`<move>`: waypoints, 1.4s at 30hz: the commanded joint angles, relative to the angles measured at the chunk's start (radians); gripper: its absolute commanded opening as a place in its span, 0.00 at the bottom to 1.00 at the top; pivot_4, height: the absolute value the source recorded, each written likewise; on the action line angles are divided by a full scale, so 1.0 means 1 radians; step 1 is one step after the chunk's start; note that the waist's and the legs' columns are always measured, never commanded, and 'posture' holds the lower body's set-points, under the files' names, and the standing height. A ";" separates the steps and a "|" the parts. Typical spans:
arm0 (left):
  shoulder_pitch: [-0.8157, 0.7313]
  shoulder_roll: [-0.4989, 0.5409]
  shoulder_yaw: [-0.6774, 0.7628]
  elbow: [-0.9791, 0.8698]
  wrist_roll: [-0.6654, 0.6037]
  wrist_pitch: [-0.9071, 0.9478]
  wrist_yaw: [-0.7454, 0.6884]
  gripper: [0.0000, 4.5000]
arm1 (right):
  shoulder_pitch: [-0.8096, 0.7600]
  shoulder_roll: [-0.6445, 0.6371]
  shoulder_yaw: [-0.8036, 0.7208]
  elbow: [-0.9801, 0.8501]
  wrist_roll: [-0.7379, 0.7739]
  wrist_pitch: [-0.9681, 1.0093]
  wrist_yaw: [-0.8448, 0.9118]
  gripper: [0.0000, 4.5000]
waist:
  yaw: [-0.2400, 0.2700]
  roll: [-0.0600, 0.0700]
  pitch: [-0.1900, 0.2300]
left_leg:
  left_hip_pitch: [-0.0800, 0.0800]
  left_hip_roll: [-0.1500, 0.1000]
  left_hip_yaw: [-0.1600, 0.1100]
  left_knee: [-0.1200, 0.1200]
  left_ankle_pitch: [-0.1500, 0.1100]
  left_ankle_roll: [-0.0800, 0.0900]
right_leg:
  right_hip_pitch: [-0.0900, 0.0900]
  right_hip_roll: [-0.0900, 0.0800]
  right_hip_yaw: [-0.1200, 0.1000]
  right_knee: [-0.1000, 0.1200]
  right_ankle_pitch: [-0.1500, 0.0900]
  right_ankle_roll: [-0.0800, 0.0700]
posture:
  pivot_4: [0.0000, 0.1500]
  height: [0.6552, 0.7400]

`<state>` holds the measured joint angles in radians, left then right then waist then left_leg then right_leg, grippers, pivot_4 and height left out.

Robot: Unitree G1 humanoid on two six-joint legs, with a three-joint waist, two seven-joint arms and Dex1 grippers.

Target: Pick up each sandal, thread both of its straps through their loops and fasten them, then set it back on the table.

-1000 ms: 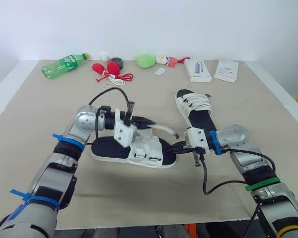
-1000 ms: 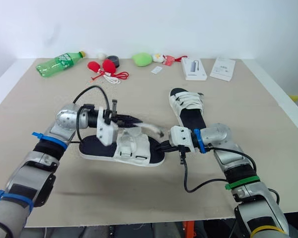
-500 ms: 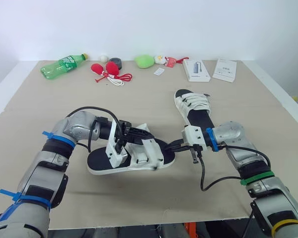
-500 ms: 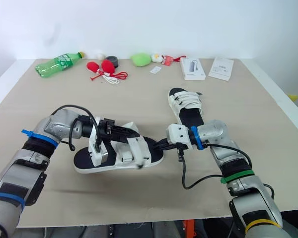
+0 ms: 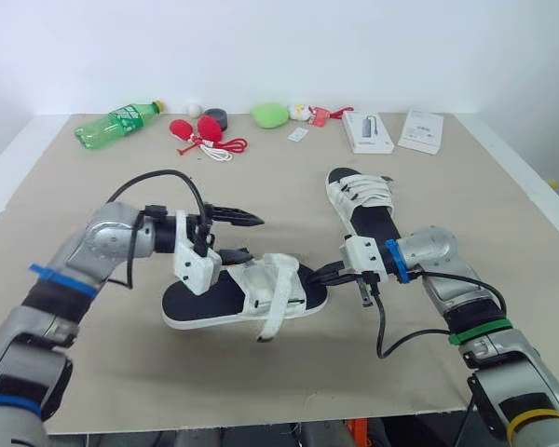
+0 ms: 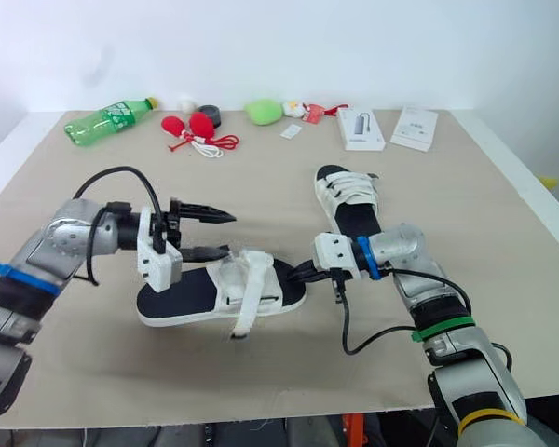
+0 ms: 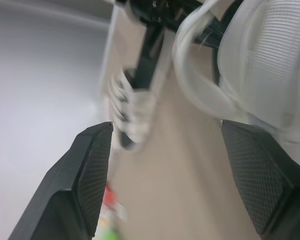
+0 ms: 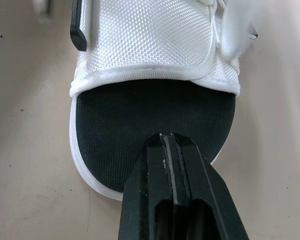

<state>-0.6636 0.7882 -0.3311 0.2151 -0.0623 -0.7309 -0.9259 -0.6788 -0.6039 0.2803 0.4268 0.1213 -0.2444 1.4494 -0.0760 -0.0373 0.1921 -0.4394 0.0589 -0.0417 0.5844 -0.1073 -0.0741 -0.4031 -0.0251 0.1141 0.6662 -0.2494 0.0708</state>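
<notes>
- While the right gripper (image 5: 330, 273) presses on the toe end of the near sandal (image 5: 225, 296), with its two fingers pressed together on the black footbed in the right wrist view, the left gripper (image 5: 252, 237) hangs spread wide just up-frame of the heel half. Nothing lies between its fingers (image 7: 92, 165).
- That sandal sits at the lower centre of the head view on the table (image 5: 466, 177). I cannot tell whether its sole is lifted or resting.
- One loose strap (image 5: 273, 315) trails off the white upper and over the edge nearest the bottom of the frame. As far as I can judge, it is unthreaded.
- To do this step well, I would keep the right fingers pressed on the toe as the anchor and bring the left fingers onto the strap near its free tip, not mid-length. I would close only once the tip lies between the pads, because a grab too far back leaves a floppy end that will not feed a loop.
- I would pull along the strap's own line across the foot, not along the sole, so the shoe does not twist out from under the right fingers.
- The near sandal's long axis runs almost left to right across the frame. Its toe points right toward the right gripper, and its heel sits to the left and a touch lower.
- Right of centre and apart from it lies the far sandal (image 5: 363, 203), with its axis running up-frame and its strapped end pointing to the top.
</notes>
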 commanded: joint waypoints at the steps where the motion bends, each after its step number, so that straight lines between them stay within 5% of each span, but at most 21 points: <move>1: 0.112 0.101 0.111 -0.327 -0.486 0.635 -0.011 0.78 | 0.013 0.004 0.031 0.019 -0.029 0.000 0.025 0.00 | -0.001 0.000 0.000 | 0.000 0.001 0.000 0.000 0.000 0.000 | 0.000 0.000 -0.001 0.001 0.000 -0.001 | 1.00 1.00; 6: 0.312 0.255 0.233 -0.663 -1.190 1.234 0.124 0.78 | 0.016 0.009 0.032 0.020 -0.029 0.001 0.033 0.00 | -0.001 0.000 0.000 | 0.002 0.003 0.000 -0.001 -0.001 0.000 | 0.000 0.000 -0.003 0.001 -0.002 -0.003 | 1.00 1.00; 9: 0.420 0.278 0.251 -0.775 -1.293 1.358 0.162 0.78 | 0.016 0.013 0.034 0.020 -0.030 0.004 0.037 0.00 | -0.001 0.001 0.000 | 0.003 0.003 -0.001 -0.001 -0.001 0.000 | 0.001 0.001 -0.004 0.001 -0.003 -0.004 | 1.00 1.00; 24: 0.397 0.003 0.050 -0.743 -0.869 1.496 0.247 0.78 | 0.022 0.017 0.034 0.000 -0.030 0.026 0.045 0.00 | 0.001 -0.001 -0.001 | 0.002 0.003 -0.001 0.002 -0.001 -0.002 | 0.000 0.001 -0.004 0.000 -0.002 -0.006 | 1.00 1.00; 31: 0.373 -0.071 0.038 -0.721 -0.787 1.542 0.241 0.78 | 0.032 0.007 0.027 -0.013 -0.031 0.035 0.043 0.00 | 0.000 -0.001 -0.001 | 0.002 0.003 -0.001 0.002 -0.001 -0.002 | 0.000 0.001 -0.004 0.000 -0.002 -0.006 | 1.00 1.00; 35: 0.372 -0.113 0.057 -0.703 -0.788 1.563 0.239 0.56 | 0.036 0.007 0.024 -0.020 -0.031 0.040 0.038 0.00 | 0.001 -0.001 -0.001 | 0.002 0.003 -0.001 0.002 -0.002 -0.002 | 0.000 0.001 -0.004 0.000 -0.002 -0.006 | 1.00 1.00; 40: 0.368 -0.115 0.095 -0.720 -0.819 1.608 0.215 0.03 | 0.036 0.006 0.022 -0.019 -0.033 0.041 0.037 0.00 | 0.001 -0.002 -0.001 | 0.002 0.003 -0.001 0.002 -0.002 -0.002 | 0.000 0.001 -0.004 0.000 -0.002 -0.006 | 1.00 1.00; 42: 0.358 -0.106 0.137 -0.726 -0.874 1.641 0.191 0.01 | 0.035 0.006 0.021 -0.018 -0.034 0.040 0.037 0.00 | 0.001 -0.002 -0.001 | 0.002 0.003 -0.001 0.002 -0.002 -0.002 | 0.000 0.001 -0.004 0.000 -0.002 -0.006 | 1.00 1.00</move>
<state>-0.2846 0.6785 -0.2488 -0.4809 -0.8797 0.8844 -0.7086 -0.6672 -0.5867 0.2744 0.4065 0.1147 -0.2102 1.4722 -0.0755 -0.0390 0.1908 -0.4376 0.0617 -0.0425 0.5864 -0.1091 -0.0761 -0.4032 -0.0239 0.1103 0.6658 -0.2512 0.0651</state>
